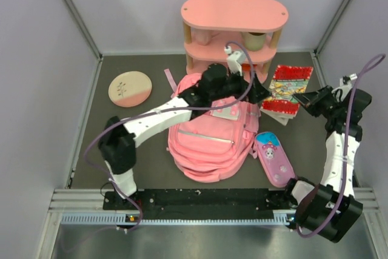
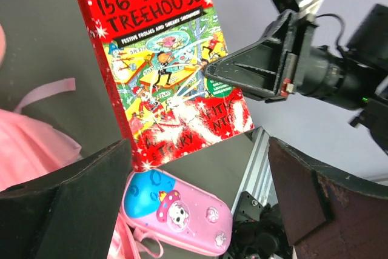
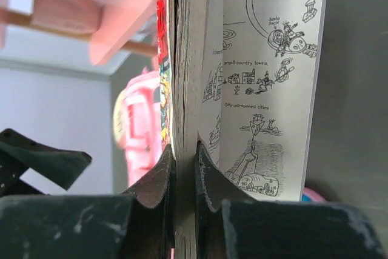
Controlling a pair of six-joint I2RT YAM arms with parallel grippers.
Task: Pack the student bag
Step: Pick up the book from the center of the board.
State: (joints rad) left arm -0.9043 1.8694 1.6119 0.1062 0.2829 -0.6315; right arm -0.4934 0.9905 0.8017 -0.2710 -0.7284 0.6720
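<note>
Top external shows us the student bag (image 1: 206, 144) lying flat on the surface (image 1: 154, 171), front up: pink fabric, zip pockets, a pale flap pocket near its top. A pencil case (image 1: 274, 159) lies just beside its right edge. Farther back, we see the left gripper (image 1: 259, 92) over the bag's top, jaws wide apart and empty, and the right gripper (image 1: 306, 100) clamped on the pages of a red book (image 1: 290, 86). A pink shelf (image 1: 233, 19) stands behind.

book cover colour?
Red, with black lettering and a busy cartoon picture; the book shows best in left wrist view.
</note>
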